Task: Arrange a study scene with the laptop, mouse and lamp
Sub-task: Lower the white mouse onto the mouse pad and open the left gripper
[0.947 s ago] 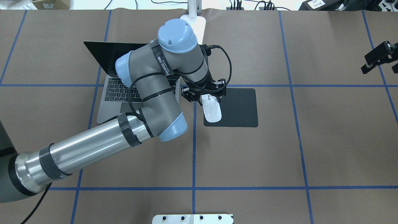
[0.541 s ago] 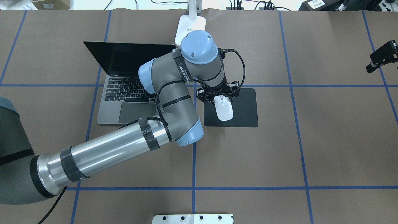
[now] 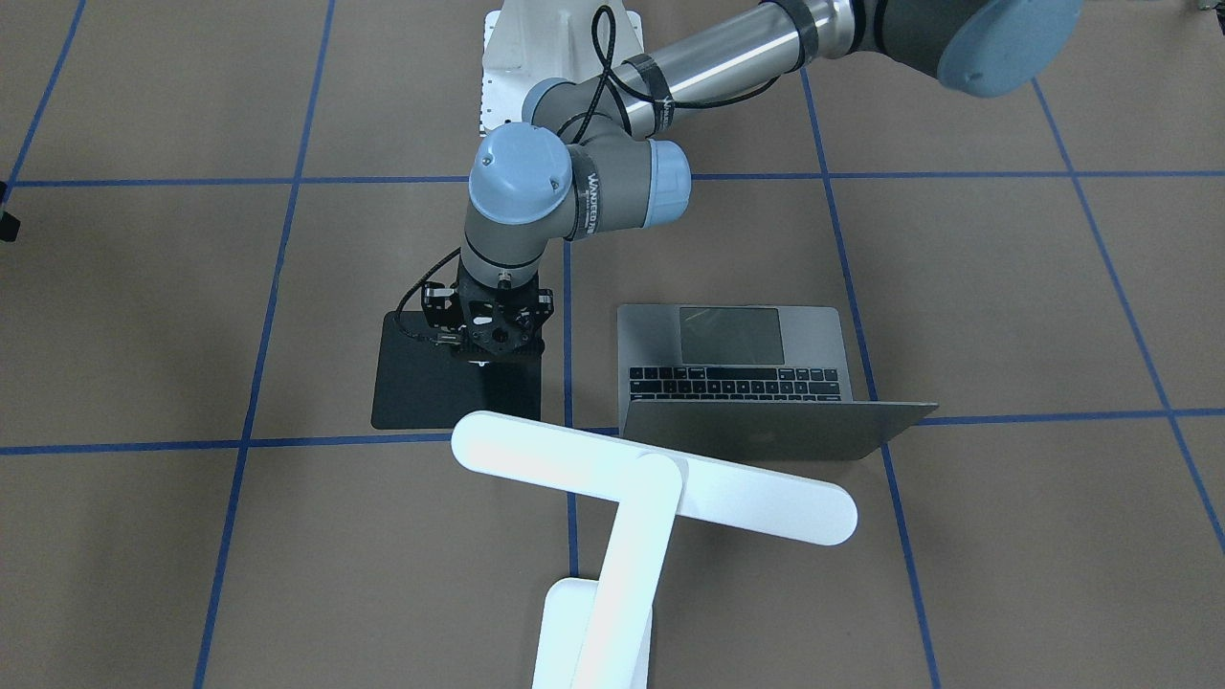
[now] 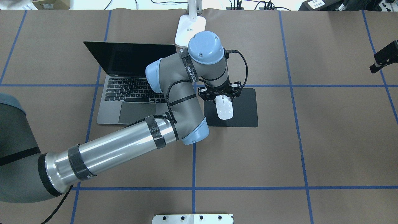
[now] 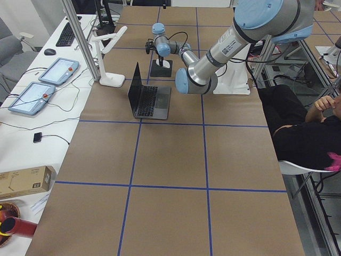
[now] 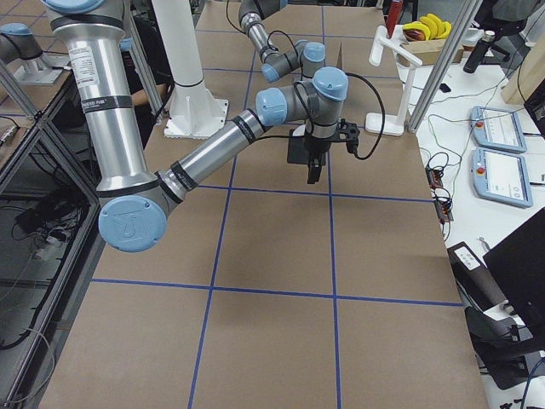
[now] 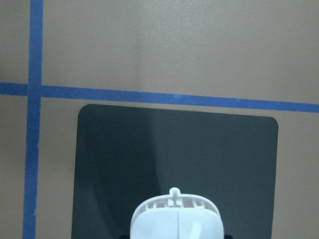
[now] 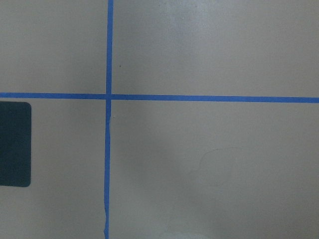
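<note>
The left arm (image 4: 118, 152) comes in low from the near left corner. Its silver forearm slants across the tabletop (image 4: 326, 140) to a bent elbow beside the laptop (image 4: 127, 90). The wrist turns straight down over the black mat (image 4: 245, 107), and its blue cap faces up. The left gripper (image 4: 222, 97) points at the mat, jaws clenched on the far end of the mouse (image 4: 225, 110). The white body of the mouse reaches toward the robot over the mat's left half. Whether the mouse rests on the mat or hangs just above it I cannot tell.

The right gripper (image 4: 385, 57) shows only as a dark piece at the right edge, well apart from everything. How its jaws stand I cannot tell.

The laptop stands open left of the mat, with its screen dark. The lamp (image 3: 660, 493) stands behind it at the far edge.

The overhead view shows the mouse plainly but only the lamp's base. In the front-facing view the wrist and gripper hide the mouse, while the lamp's long bar head and slanted arm show whole. That view also shows the grey back of the laptop's lid. The left wrist view shows the mouse's ribbed end at the bottom centre, with the mat spread beyond it and a blue tape line (image 7: 199, 99) past the mat's far edge. The right wrist view shows only bare paper, crossed tape and one end of the mat.
</note>
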